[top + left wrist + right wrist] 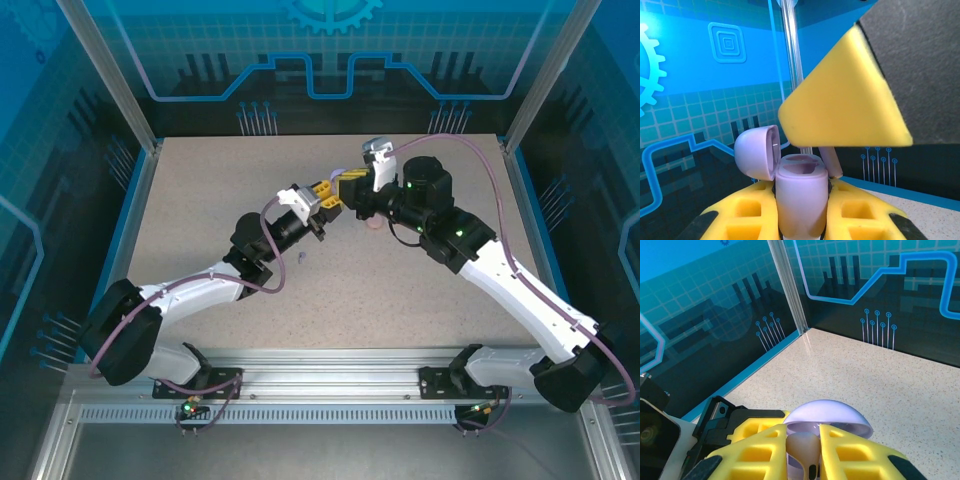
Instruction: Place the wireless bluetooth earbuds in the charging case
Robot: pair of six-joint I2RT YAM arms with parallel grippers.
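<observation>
In the left wrist view a lilac charging case [801, 200] stands upright, with my left gripper [801, 186] shut on its body. Its lid [757, 152] is swung open to the left and the two sockets on top show. My right gripper [805, 430] is part open around a pale pink earbud [807, 450], just above the open case, whose lid [830, 416] lies right beyond the bud. The bud's stem [830, 162] shows at the case's right rim, below a right fingertip [845, 105]. From above, the left gripper [328, 203] and right gripper [348, 186] meet mid-table.
A tiny purple bud [298, 258] lies on the speckled table [200, 200] near the left forearm. A small pinkish thing [372, 225] peeks out beside the right arm. Blue and dark patterned walls and metal posts [150, 140] ring the table.
</observation>
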